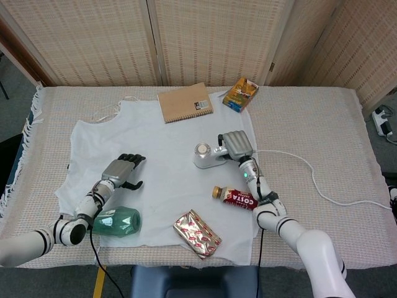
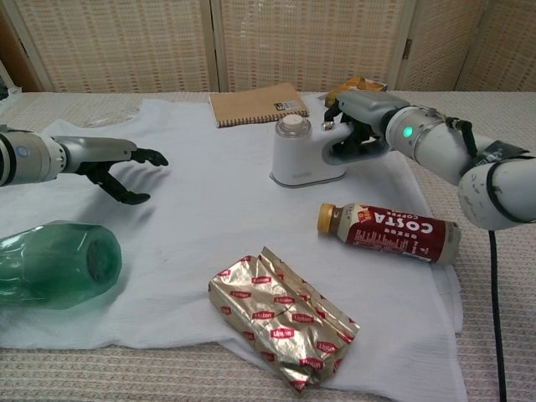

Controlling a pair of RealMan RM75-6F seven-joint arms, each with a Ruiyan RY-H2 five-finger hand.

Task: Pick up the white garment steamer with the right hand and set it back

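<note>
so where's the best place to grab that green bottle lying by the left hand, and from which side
Probably around the body of the green bottle, coming down from above. It lies on its side on the white cloth, so the rounded flank faces up and the fingers can close across it. The left hand hovers open just behind it, with nothing between them in either view.
</note>
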